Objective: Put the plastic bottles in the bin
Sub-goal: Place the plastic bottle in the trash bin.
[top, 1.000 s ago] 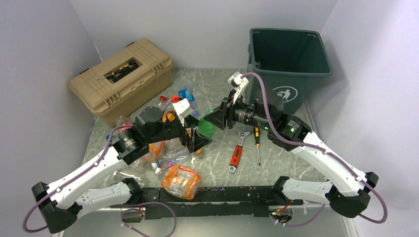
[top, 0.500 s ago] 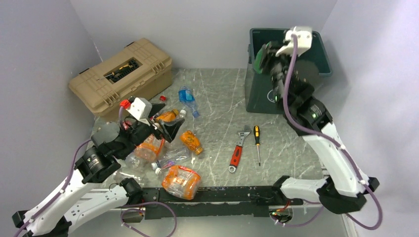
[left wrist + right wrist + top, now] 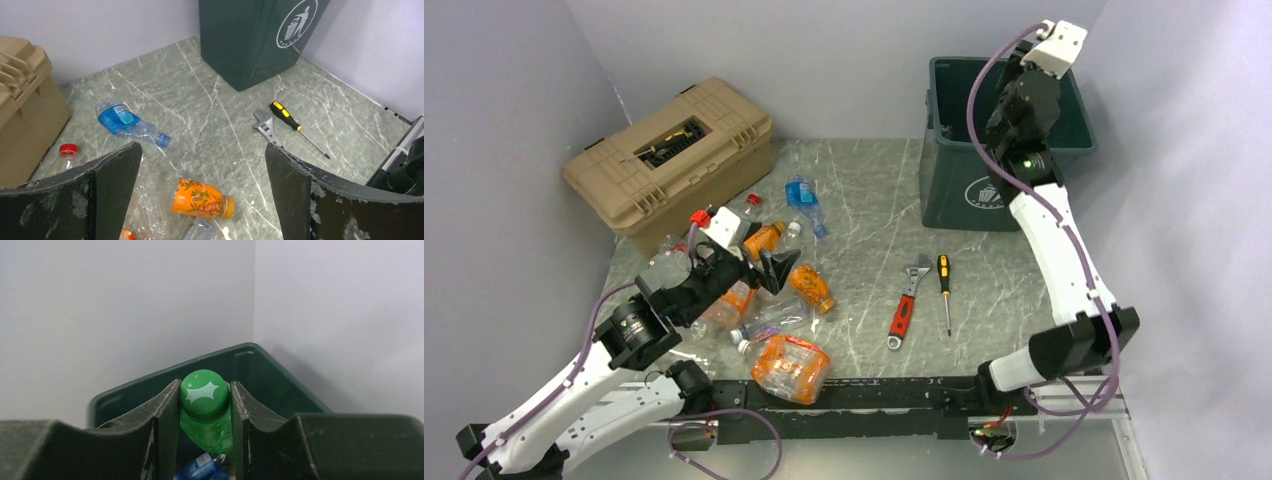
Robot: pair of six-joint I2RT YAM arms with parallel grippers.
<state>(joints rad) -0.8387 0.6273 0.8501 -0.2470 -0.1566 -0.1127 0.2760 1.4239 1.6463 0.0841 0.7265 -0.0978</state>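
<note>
1. The right hand [image 3: 204,390] grasps a green bottle [image 3: 209,430] at its neck, directly above the bin [image 3: 954,180] (probably so it can be dropped in).
2. The left hand [image 3: 202,146], spread wide and empty, hovers over an orange bottle [image 3: 200,198] lying on the tabletop [image 3: 225,115] beneath it.

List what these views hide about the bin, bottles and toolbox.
- Top view: the right arm covers its green bottle.
- Right wrist view: fingers block most of the bin interior.
- Top view: the left arm hides some plastic bottles; the toolbox contents are too small.
</note>
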